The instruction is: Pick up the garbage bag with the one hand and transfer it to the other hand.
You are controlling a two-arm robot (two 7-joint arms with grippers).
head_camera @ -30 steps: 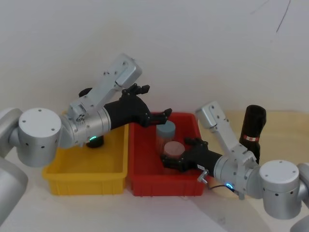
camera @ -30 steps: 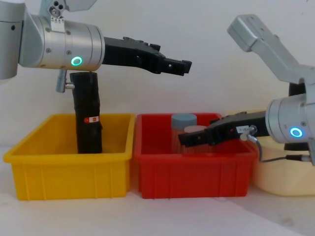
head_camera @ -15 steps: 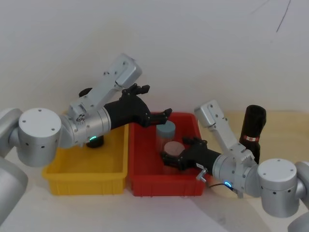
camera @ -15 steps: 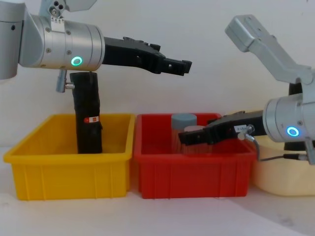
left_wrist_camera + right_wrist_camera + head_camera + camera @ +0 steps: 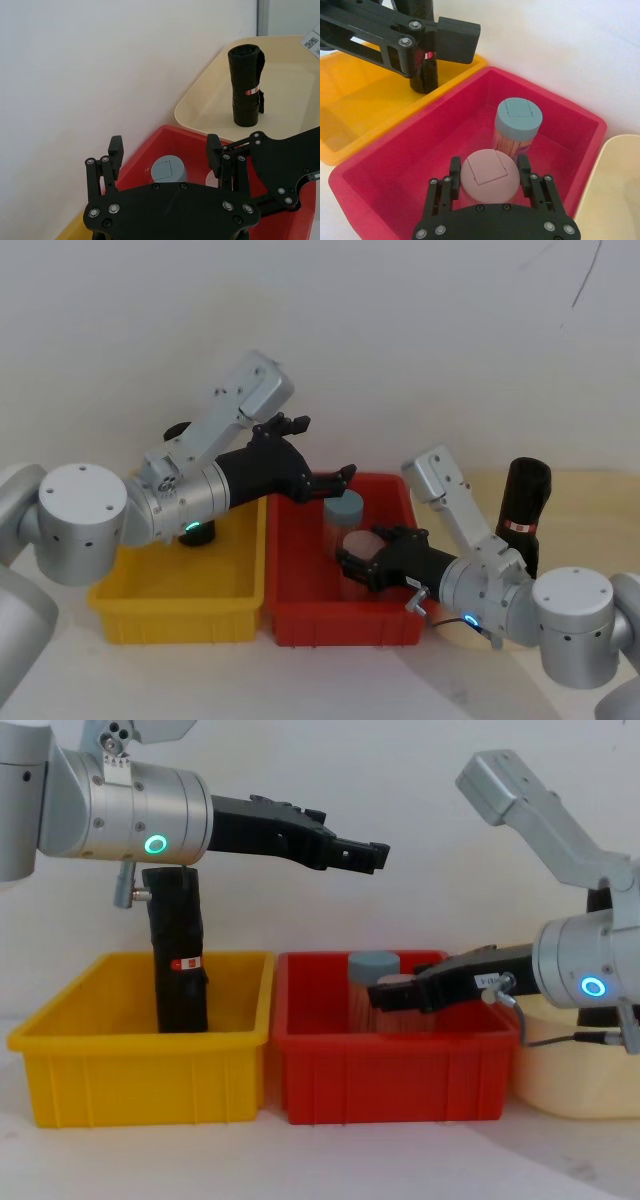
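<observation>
Plainly, the task has not begun as far as these views show. The garbage bag [image 5: 178, 950], a tall black roll of crinkled plastic with a small red-orange sticker at mid-height, stands upright in the yellow plastic bin [image 5: 140, 1060] at the lower left of the chest view. Nothing grips it.

Your green-lit left pincer [image 5: 362, 854] hangs high in the upper middle of that view. It has passed beyond the roll and sits above the rear of the red plastic bin [image 5: 390, 1070]. Its fingers are spread and hold nothing.

Your blue-lit right pincer [image 5: 488, 165] is down inside the red bin. Its fingers are closed on either side of a pink-lidded jar [image 5: 489, 177], right at the lid. The pads press it. A second jar with a blue-grey lid [image 5: 518, 120] stands just behind.

A smoother black roll [image 5: 525, 502] stands on the beige tray [image 5: 285, 100] at the right of the head view. It is not the bag you want.

Everything is left to do. You need the left pincer back over the yellow bin and closed on the roll. Then lift it and meet the right pincer for the handover. I judge the right pincer must first come clear of the jar, since it is well apart from the bag.
</observation>
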